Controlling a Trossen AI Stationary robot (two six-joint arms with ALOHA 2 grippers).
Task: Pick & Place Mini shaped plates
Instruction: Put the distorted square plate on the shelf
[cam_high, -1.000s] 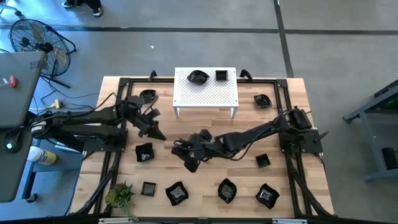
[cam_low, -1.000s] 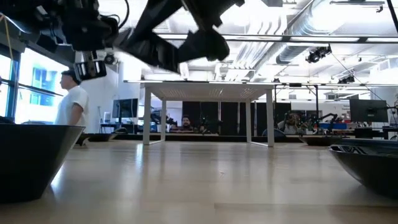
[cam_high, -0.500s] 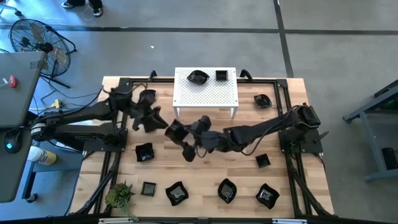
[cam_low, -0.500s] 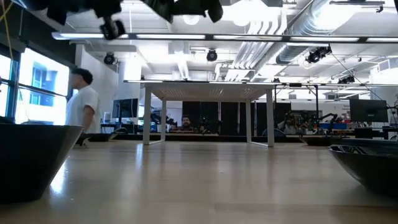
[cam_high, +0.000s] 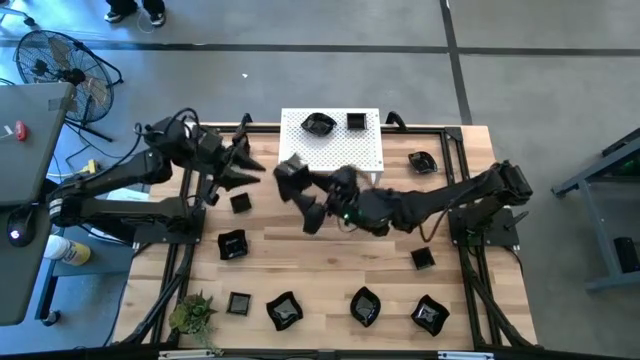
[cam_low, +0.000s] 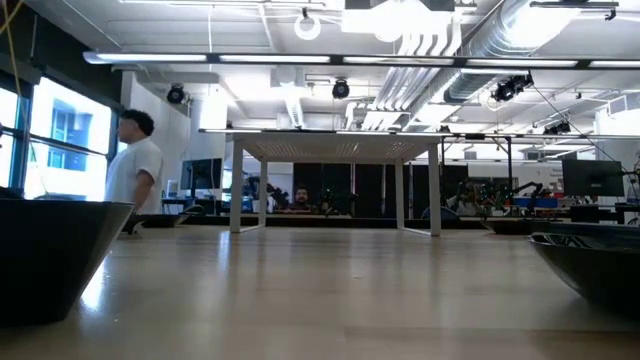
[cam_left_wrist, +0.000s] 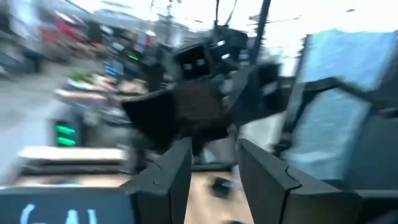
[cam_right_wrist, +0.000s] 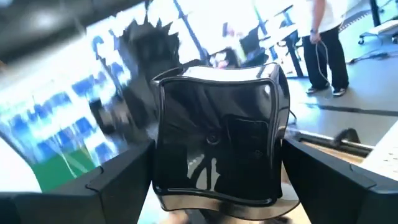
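My right gripper (cam_high: 293, 180) is shut on a glossy black squarish mini plate (cam_right_wrist: 217, 130), high above the table by the near left corner of the white perforated rack (cam_high: 335, 152). My left gripper (cam_high: 254, 165) is open and empty, raised at the far left, its fingers (cam_left_wrist: 180, 171) pointing at the right gripper. Two black plates (cam_high: 318, 123) lie on the rack. Several more lie flat on the table, one (cam_high: 240, 203) just near of the left gripper and a row (cam_high: 365, 305) along the near edge. Neither gripper shows in the low view. My right gripper pinches the squarish plate between its two fingers, on two opposite side edges (cam_right_wrist: 281, 149). The plate stands on edge in the hold with its underside toward the wrist camera. It is lifted clear of the table and the rack.
A small green plant (cam_high: 195, 313) stands at the near left corner. Single plates lie at the far right (cam_high: 422, 160) and right (cam_high: 422, 258). Dark frame rails (cam_high: 455, 150) run along the table's sides. A person (cam_low: 130, 175) stands in the room beyond the table.
My right gripper has risen with the plate and gone from the table's middle toward the far edge, up to the rack's near left corner. My left gripper has risen and gone toward the far edge. Both have left the low view upward.
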